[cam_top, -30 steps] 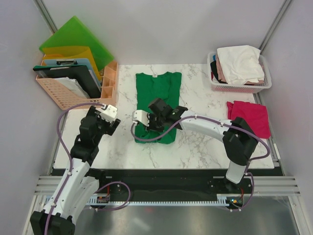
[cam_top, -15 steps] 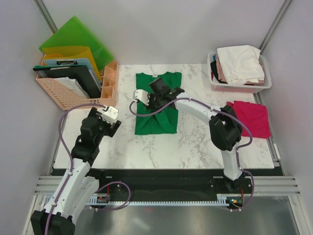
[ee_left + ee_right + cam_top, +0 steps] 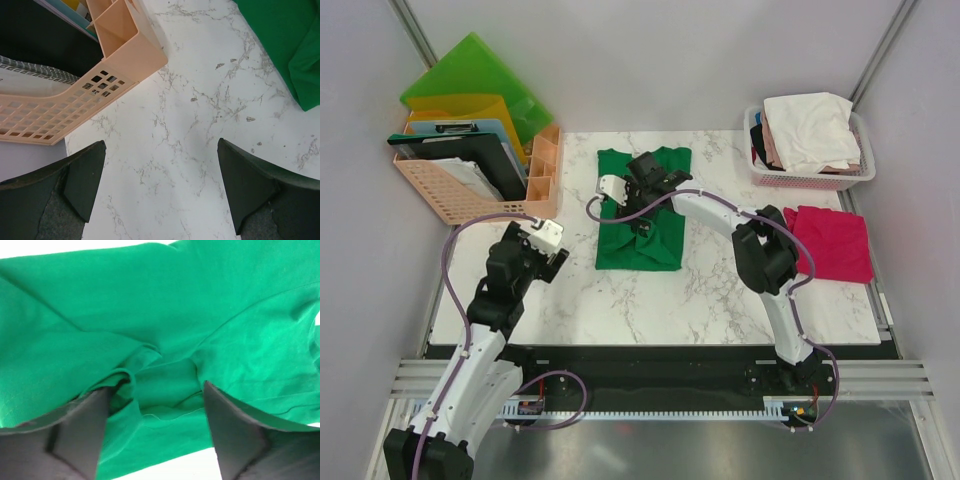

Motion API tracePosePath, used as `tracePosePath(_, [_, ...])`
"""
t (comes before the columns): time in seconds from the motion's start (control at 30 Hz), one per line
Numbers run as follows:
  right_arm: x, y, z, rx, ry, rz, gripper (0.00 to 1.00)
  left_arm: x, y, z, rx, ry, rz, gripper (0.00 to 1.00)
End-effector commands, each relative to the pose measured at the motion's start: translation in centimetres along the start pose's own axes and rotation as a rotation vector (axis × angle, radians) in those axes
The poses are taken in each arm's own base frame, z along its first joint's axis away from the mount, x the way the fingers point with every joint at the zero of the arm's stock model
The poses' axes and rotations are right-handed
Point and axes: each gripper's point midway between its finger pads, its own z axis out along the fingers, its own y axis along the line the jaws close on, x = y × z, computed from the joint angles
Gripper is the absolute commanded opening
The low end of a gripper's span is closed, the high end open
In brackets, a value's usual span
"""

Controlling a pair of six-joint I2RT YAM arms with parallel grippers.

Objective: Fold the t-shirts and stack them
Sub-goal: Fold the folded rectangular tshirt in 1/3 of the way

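Right wrist: rumpled, creased green t-shirt.

Peach file rack w/ folders left; white basket right.

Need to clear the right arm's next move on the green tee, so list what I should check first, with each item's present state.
1. Right pincer jaws apart, not clamping: ok.
2. Green tee lying flat: not ok, cloth puckers up between the jaws.
3. Cloth free of the right fingers: cannot tell, it lies close against them.
4. Left pincer open, over bare table, off the tee: ok.
5. Red tee with nothing on top, ready for stacking: ok.
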Motion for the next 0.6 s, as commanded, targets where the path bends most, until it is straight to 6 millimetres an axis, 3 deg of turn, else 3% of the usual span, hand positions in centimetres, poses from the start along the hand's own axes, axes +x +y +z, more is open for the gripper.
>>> tracePosePath(0.0, [-0.2, -1.5, 0.1, 0.052, -0.024, 0.001, 0.84, -0.6, -0.1, 0.1, 0.009, -0.024, -0.029, 1.00])
tracePosePath(0.2, [-1.1, -2.8, -1.8, 0.153, -0.077, 0.032, 0.98, -0.4, -0.8, 0.1, 0.043, -0.022, -0.040, 1.00])
tracePosePath(0.3, [-1.3, -4.2, -3.2, 0.233, -0.077, 0.055, 0.98, -0.4, -1.0, 0.1, 0.052, -0.018, -0.043, 1.00])
tracePosePath(0.4, [-3.1, -6.7, -7.0, 0.357, -0.132, 0.072, 0.98, -0.5, -1.0, 0.1, 0.056, -0.018, -0.046, 1.00])
tracePosePath(0.57, [-4.1, -8.8, -12.6, 0.476, -0.175, 0.141, 0.98, -0.2, -1.3, 0.0, 0.065, -0.007, -0.048, 1.00])
